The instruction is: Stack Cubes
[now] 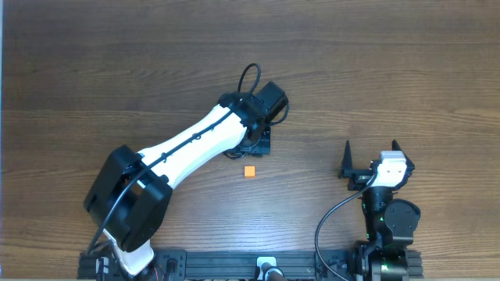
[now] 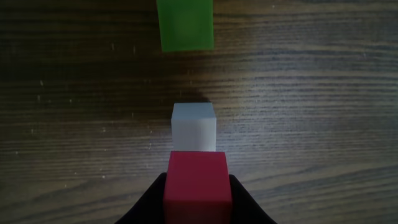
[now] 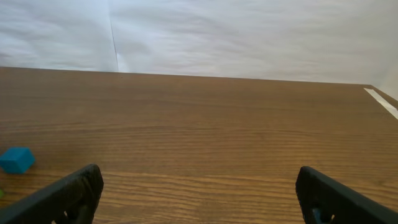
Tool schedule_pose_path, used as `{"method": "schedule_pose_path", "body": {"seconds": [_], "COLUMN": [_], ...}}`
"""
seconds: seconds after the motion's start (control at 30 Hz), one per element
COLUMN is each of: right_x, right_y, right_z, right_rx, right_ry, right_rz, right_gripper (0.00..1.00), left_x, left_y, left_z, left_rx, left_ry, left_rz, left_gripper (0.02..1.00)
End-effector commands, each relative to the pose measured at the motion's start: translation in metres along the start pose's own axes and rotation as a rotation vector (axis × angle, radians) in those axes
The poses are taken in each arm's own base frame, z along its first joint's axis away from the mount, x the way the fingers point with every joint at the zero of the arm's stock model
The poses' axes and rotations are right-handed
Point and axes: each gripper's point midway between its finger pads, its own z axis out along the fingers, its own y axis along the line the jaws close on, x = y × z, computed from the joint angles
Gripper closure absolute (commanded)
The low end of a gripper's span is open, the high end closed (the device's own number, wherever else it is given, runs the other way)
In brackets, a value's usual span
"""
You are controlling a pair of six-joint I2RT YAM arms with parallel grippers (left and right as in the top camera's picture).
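My left gripper (image 2: 198, 202) is shut on a red cube (image 2: 198, 183), gripping it by its two sides. Just past the red cube a white cube (image 2: 194, 126) rests on the wooden table, and a green cube (image 2: 185, 23) lies farther on. From above, the left gripper (image 1: 256, 143) is near the table's middle, and a small orange cube (image 1: 249, 172) lies just in front of it. My right gripper (image 1: 371, 160) is at the right, open and holding nothing. A blue cube (image 3: 16, 159) sits on the table off to one side of the right gripper (image 3: 199, 199).
The wooden table (image 1: 391, 62) stretches wide around the cubes. A white wall (image 3: 249, 37) stands behind the table's far edge. The left arm's white link (image 1: 195, 144) lies diagonally over the middle-left of the table.
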Motion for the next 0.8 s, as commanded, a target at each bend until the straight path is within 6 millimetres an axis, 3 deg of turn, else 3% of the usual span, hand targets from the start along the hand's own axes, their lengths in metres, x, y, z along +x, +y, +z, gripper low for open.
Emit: {"method": "schedule_pose_path", "body": {"seconds": [0.03,0.43,0.8], "right_x": [0.001,0.001,0.001], "right_y": [-0.002,-0.002,-0.002], "right_z": [0.0,0.0,0.0], "right_rx": [0.011,0.011,0.011], "right_ry": [-0.001,-0.001,-0.001], "right_rz": [0.006,0.006,0.006], "right_gripper": [0.009,0.007,0.007], "left_x": [-0.01,-0.011,-0.013], "left_y": [0.002,0.005,0.003], "left_z": [0.003,0.018,0.018], "left_rx": [-0.009,-0.027,-0.02], "left_ry": [-0.016,0.005,-0.002], "left_rz": [0.0,-0.012,-0.019], "left_gripper": [0.98,0.98,0.98]}}
